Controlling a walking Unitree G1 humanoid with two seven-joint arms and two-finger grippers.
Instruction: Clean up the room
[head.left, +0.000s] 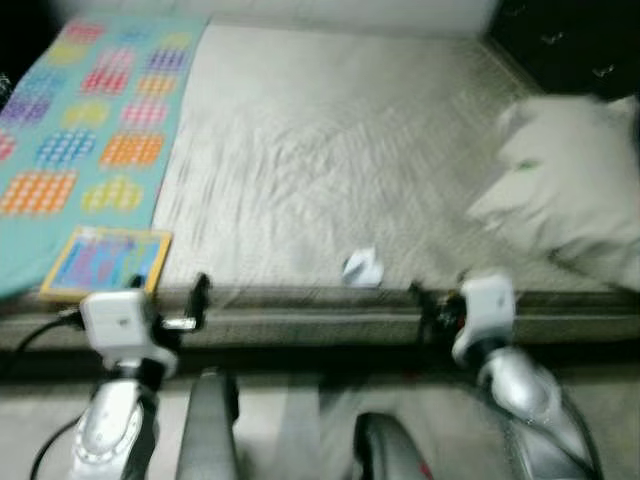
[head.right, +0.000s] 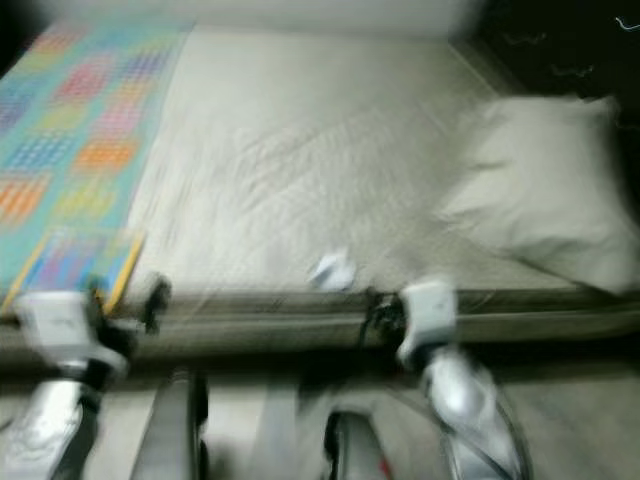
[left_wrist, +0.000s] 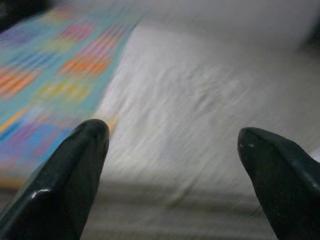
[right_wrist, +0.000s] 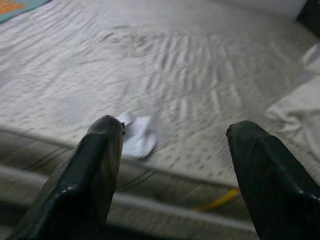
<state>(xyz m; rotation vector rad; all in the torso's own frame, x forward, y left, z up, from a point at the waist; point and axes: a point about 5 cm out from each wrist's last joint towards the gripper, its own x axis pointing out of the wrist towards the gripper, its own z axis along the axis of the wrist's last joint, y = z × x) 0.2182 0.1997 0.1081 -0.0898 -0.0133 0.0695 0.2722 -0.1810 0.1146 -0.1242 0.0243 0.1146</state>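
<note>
While the head views are smeared with motion blur, the main layout is readable: a bed (head.left: 330, 180) with a pale, wrinkled quilted cover takes up most of the scene, its near edge running just in front of both arms. On the robot's left side a teal blanket (head.left: 75, 140) with coloured checked patches lies over the bed, and a white pillow (head.left: 570, 190) sits rumpled at the far right. A colourful book (head.left: 105, 262) with a yellow border rests at the near edge on the blanket side. Smallest is a crumpled white scrap, probably tissue or paper (head.left: 363, 267), lying on the cover close to the near edge, between the two arms and nearer the right one.

The left gripper (left_wrist: 172, 145) is held low before the bed edge, its fingers spread wide with nothing between them. The right gripper (right_wrist: 172, 142) is likewise wide open and empty, aimed at the crumpled paper, which the right wrist view shows just past the tip of one finger (right_wrist: 102, 150).

The scrap looks light, thin and loosely balled, so it should crush easily. The risks I see: with the body in motion, a reach could land off target; the fingers could pinch the cover along with the paper, or nudge the scrap off the edge onto the floor; closing too shallow could let it slip free.
</note>
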